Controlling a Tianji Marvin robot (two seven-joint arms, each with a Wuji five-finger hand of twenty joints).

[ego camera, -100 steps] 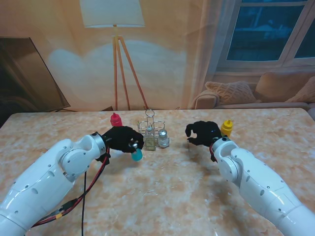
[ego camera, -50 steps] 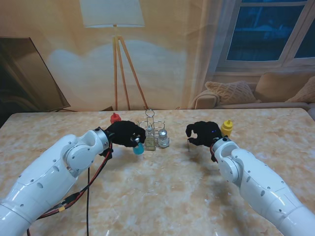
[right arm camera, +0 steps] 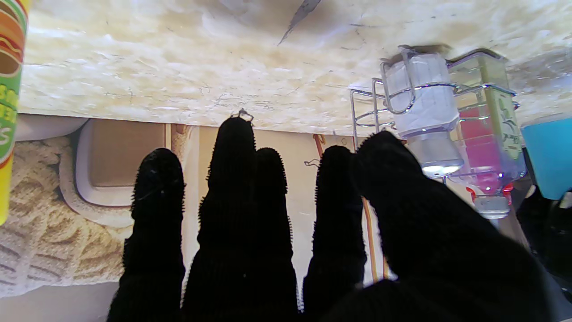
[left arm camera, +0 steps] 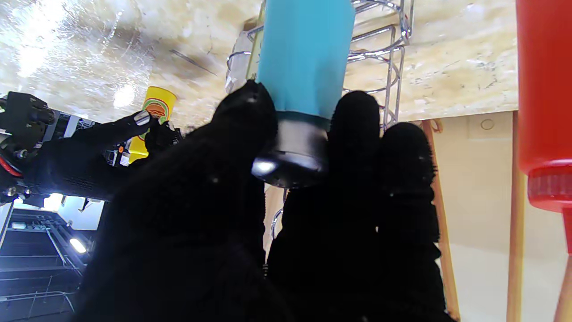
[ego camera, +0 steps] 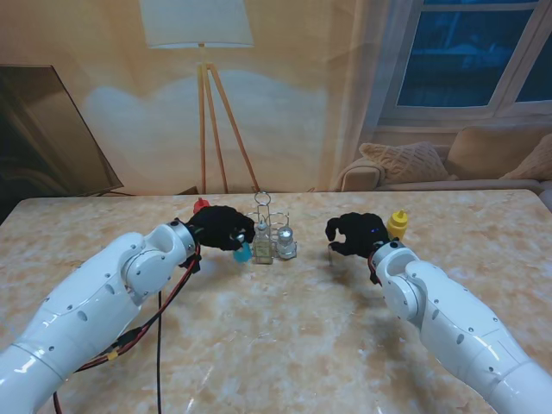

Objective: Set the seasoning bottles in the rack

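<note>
- Seasoning bottles stand scattered around the chrome wire rack [ego camera: 272,231] at the middle of the beige marbled table [ego camera: 285,345]: a red squeeze bottle [ego camera: 201,205] at about ten o'clock from the rack, and a yellow squeeze bottle [ego camera: 398,224] well off at three o'clock.
- My left hand [ego camera: 222,229] covers most of the red bottle in the stand view; the left wrist view shows that bottle [left arm camera: 545,89] just beside my fingers [left arm camera: 357,147].
- Inside the rack sit two bottles: a clear glass bottle with a pale label [ego camera: 262,242] on its nine o'clock side and a clear shaker with a silver cap [ego camera: 286,241] on its three o'clock side.
- My left hand is closed around a turquoise bottle with a silver cap [left arm camera: 304,58], held by its cap end right against the rack's nine o'clock side.
- My right hand [ego camera: 355,233] holds nothing, fingers [right arm camera: 237,188] loosely spread and curled, just beside the yellow bottle at its nine o'clock.
</note>
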